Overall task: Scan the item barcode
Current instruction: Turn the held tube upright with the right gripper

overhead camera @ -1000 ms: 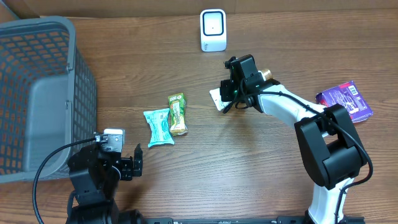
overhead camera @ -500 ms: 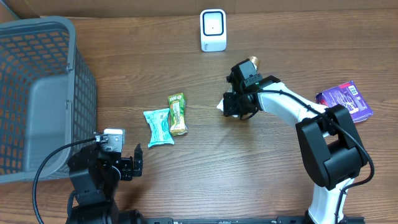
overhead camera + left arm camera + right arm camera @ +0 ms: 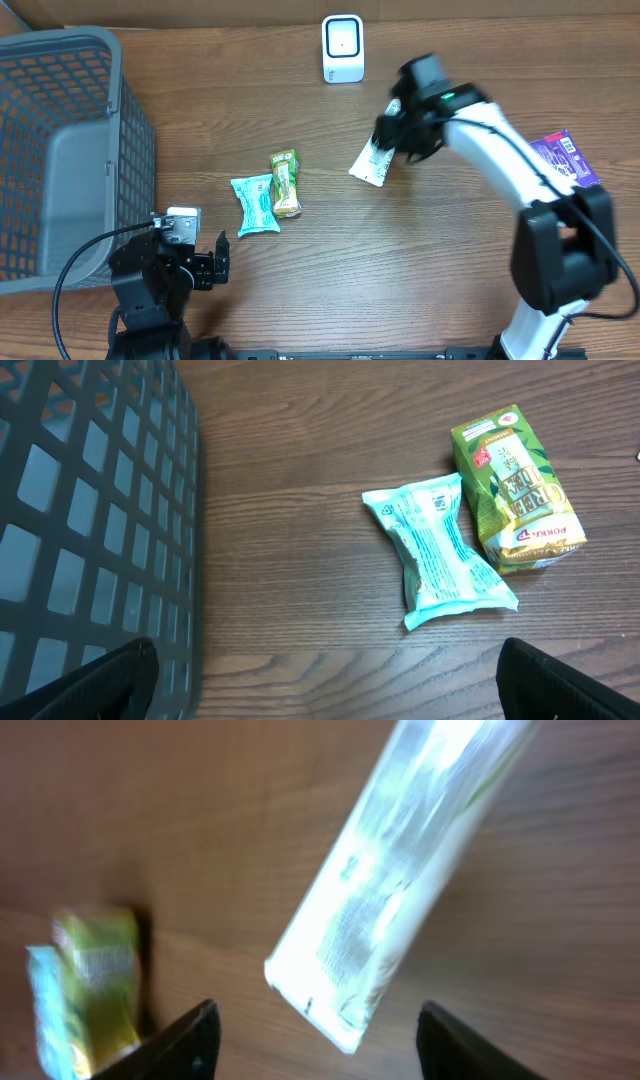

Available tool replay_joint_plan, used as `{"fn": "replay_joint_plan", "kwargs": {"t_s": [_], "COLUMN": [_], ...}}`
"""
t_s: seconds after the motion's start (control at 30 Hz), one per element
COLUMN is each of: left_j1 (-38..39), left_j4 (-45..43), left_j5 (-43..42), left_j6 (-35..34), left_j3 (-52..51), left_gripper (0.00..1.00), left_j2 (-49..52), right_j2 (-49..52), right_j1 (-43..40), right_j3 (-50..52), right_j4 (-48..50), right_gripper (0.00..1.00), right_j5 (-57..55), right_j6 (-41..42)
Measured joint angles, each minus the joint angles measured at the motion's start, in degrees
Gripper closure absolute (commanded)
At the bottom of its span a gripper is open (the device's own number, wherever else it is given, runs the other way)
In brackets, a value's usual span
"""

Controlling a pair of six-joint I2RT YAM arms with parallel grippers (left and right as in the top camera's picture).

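Right claw (image 3: 398, 137) released packet (image 3: 372, 161) onto wooden table (image 3: 340, 265).

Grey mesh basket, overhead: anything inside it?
Inside the grey plastic mesh basket only its bare grey floor shows, with no item visible. Its left side runs out of frame and the right mesh wall partly screens the floor beside it, so those parts cannot be checked.

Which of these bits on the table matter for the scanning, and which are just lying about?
In the job: white packet, white scanner.
Lying about: teal packet, green tea carton, purple packet, grey basket.
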State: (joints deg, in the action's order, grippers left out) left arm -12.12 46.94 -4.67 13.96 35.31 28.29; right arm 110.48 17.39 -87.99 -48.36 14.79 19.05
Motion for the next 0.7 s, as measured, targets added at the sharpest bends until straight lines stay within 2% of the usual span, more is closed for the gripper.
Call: {"fn": "replay_joint_plan", "kwargs": {"t_s": [0.2,0.33,0.53,0.7], "left_j1": [0.0,0.0,0.0,0.0], "left_j4": [0.0,0.0,0.0,0.0], "left_j5": [0.0,0.0,0.0,0.0], "left_j6": [0.0,0.0,0.0,0.0], "left_j3": [0.0,0.0,0.0,0.0], "left_gripper": [0.01,0.0,0.0,0.0], "left_j2": [0.0,0.0,0.0,0.0], "right_j2": [0.6,4.3,10.2,11.2], "right_j1": [-8.0,-7.7,-6.5,-6.5], "right_j3": [2.4,5.5,7.2,7.2], "right_j4": [11.0,15.4,16.7,19.4], "right_gripper": [0.32,0.33,0.34,0.35], "right_j5": [5.9,10.0,12.7,14.8], "right_j6": [3.6,4.2,4.7,5.2]}}
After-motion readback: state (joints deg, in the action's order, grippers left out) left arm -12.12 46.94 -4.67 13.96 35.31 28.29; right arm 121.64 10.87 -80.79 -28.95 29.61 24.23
